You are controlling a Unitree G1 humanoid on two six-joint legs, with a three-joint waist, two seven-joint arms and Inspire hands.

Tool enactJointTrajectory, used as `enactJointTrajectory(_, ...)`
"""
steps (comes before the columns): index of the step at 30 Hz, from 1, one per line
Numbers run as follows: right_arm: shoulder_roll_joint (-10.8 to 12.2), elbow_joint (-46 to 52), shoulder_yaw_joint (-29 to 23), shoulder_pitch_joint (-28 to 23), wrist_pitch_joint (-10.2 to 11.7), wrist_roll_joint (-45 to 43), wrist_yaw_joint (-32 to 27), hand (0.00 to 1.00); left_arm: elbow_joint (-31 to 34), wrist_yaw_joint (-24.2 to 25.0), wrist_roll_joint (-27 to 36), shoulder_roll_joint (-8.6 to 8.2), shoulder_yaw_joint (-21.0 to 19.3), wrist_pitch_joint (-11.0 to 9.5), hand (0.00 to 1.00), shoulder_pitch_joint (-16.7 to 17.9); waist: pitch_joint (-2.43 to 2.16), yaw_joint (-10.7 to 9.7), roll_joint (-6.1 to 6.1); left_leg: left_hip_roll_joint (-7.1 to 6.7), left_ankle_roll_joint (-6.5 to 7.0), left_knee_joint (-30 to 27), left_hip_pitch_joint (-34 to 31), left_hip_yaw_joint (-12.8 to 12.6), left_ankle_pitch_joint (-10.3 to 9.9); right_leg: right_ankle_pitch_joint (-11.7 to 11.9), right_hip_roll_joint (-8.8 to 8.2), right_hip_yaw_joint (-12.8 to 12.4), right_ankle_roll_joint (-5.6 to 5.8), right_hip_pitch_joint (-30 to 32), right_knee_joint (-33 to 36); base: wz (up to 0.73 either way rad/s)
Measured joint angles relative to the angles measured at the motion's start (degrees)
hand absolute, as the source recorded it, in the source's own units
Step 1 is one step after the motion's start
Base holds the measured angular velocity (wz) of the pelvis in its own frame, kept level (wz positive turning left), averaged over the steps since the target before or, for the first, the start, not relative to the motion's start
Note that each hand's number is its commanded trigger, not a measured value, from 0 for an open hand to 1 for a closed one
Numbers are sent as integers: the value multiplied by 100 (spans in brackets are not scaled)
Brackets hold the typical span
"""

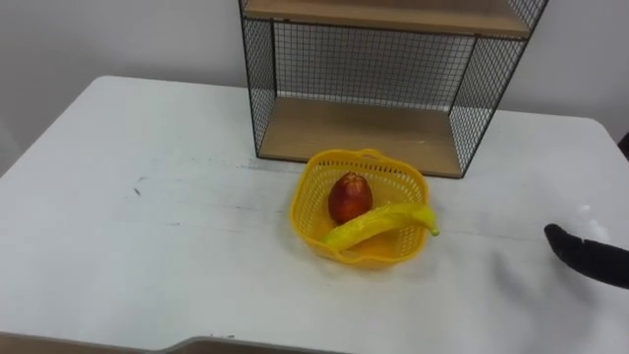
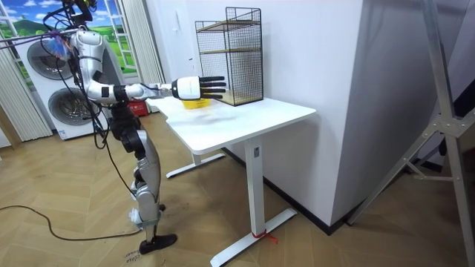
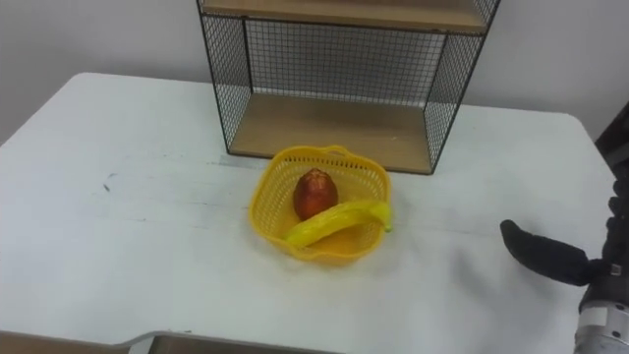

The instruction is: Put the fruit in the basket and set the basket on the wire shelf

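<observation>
1. White bench (image 1: pixel 147 246) carries a yellow basket (image 1: pixel 398 182), just before the wire shelf (image 1: pixel 364 128).
2. Inside, a banana (image 1: pixel 378 223) lies with its long axis from 8 to 2 o'clock, against an apple (image 1: pixel 349 197).
3. Right robot hand (image 1: pixel 590 256) at the basket's 4 o'clock, fingers straight, empty.

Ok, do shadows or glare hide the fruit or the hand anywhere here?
Left eye view: soft, even light, no glare on the white table, and the red fruit and banana in the yellow basket show plainly. Right eye view: the right hand throws a faint shadow on the table. Room view: bright window behind the robot.
</observation>
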State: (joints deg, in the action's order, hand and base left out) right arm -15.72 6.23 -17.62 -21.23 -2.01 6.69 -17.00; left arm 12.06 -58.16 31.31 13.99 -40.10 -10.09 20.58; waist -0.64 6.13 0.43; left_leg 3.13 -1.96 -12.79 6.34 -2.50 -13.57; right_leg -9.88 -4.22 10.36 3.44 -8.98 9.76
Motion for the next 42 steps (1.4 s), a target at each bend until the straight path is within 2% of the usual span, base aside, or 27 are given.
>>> enactJointTrajectory(2,2,-2,24,0,0,-16,5,0,111,52,-332,-1,128,1,0,-1,10,-14,-2,-1,0,3,9,-5,0,0,0,0,0,-5,-1,0)
enactJointTrajectory(4,1,-2,26,10,3,-7,65,0,172,320,-636,-3,322,2,0,-4,18,-28,10,-2,0,3,15,-9,0,-1,-1,1,0,11,-21,0)
enactJointTrajectory(7,2,-1,66,104,3,182,177,0,186,692,-721,-4,588,2,0,-5,28,-104,4,-2,0,2,16,-15,0,-10,-1,24,-6,-3,-17,1)
enactJointTrajectory(9,2,-12,79,198,24,408,287,0,193,903,-711,-4,836,2,0,-12,37,-163,-3,-4,0,4,17,5,1,-10,-1,38,-6,-15,-12,4)
enactJointTrajectory(11,3,-50,81,266,76,736,372,0,192,1159,-652,-3,1109,4,0,-52,58,-185,-18,-3,0,5,16,6,1,-10,-1,41,-6,-10,2,0)
enactJointTrajectory(12,9,-57,90,303,82,933,414,0,185,1337,-521,-7,1271,5,0,-105,89,-195,-23,-3,0,8,19,0,1,-10,-2,39,-6,-9,0,-3)
enactJointTrajectory(15,76,-65,189,340,119,1139,616,0,145,1864,-341,-21,1621,29,0,-123,111,-258,-28,-2,0,26,8,-8,1,-10,-1,44,-7,-9,-4,-1)
enactJointTrajectory(19,165,-67,413,387,119,1364,806,0,140,2496,-186,-28,2022,160,0,-269,123,-308,-12,0,0,45,18,-6,1,-9,-1,72,-7,-11,-4,0)
enactJointTrajectory(22,216,-198,774,628,120,1585,1044,0,-10,3145,-173,-29,2522,281,0,-529,147,-345,23,-1,1,15,24,-10,1,-7,-1,62,-9,-15,-6,0)
enactJointTrajectory(24,258,-355,951,738,121,1629,1195,0,-59,3453,-169,-39,2684,363,0,-544,155,-425,37,2,0,20,27,-18,2,-7,2,54,-9,-4,-12,0)
enactJointTrajectory(27,329,-406,979,748,118,1741,1406,0,-118,3898,-171,-179,2736,460,0,-549,160,-435,50,3,0,28,21,-53,2,-7,2,25,-8,45,-10,-6)
enactJointTrajectory(32,334,-428,981,794,121,2024,1593,0,-287,4315,-146,-245,2883,533,0,-554,150,-448,18,8,1,19,26,-145,2,-6,3,-77,-9,84,-3,-10)
enactJointTrajectory(34,337,-555,987,803,122,2023,1724,0,-542,4566,-146,-296,2997,585,0,-620,130,-450,-12,12,1,19,50,-159,3,-6,3,-91,-9,74,-3,-4)
enactJointTrajectory(42,361,-684,1045,949,122,2053,1898,0,-697,4943,-42,-437,3387,720,0,-657,134,-458,-49,16,2,22,119,-217,3,-3,12,-182,-15,31,15,-5)
